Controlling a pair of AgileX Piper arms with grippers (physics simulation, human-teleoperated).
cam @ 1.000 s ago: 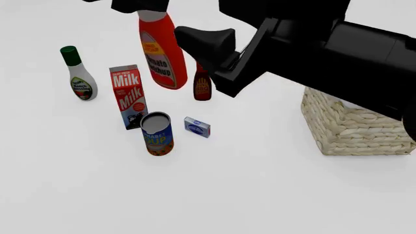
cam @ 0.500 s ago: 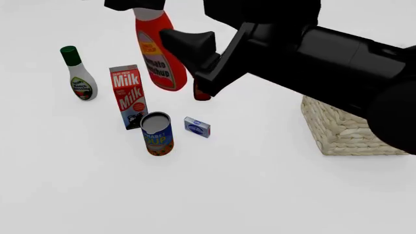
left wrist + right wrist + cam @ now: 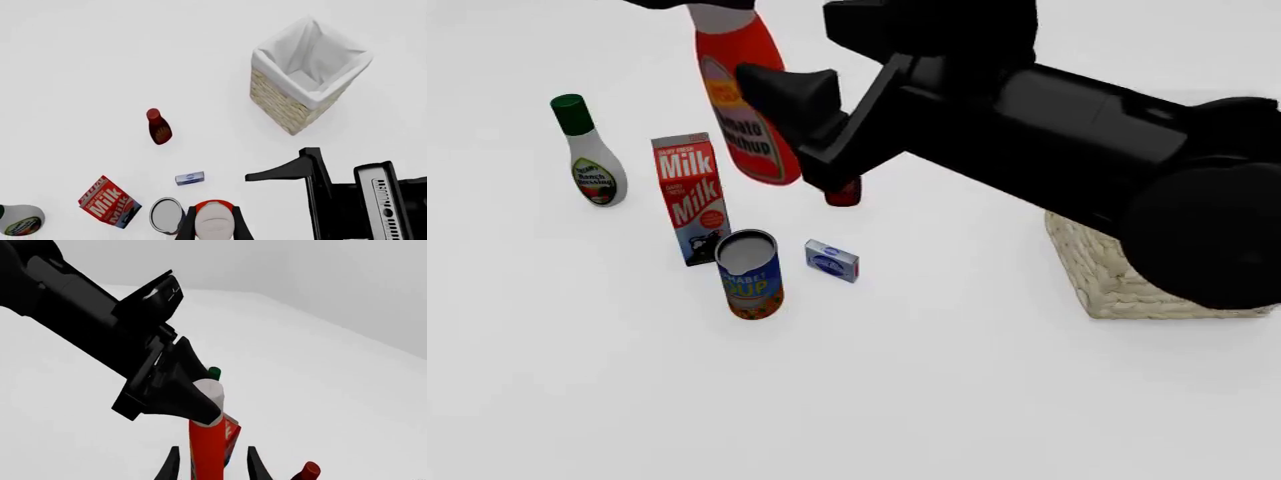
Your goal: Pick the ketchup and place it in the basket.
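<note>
The ketchup [image 3: 745, 105] hangs clear of the worktop [image 3: 627, 400] at about 11 o'clock in the front view, higher than a second ago, its cap pinched by the left gripper [image 3: 200, 407]. The right gripper [image 3: 212, 464] has swept leftward and now has its open fingers [image 3: 255, 464] just short of the bottle's body, seemingly not yet clamped. That suggests a handover. The basket [image 3: 303, 75] waits well apart at 3 o'clock, beyond the dark sauce bottle [image 3: 159, 127].
</note>
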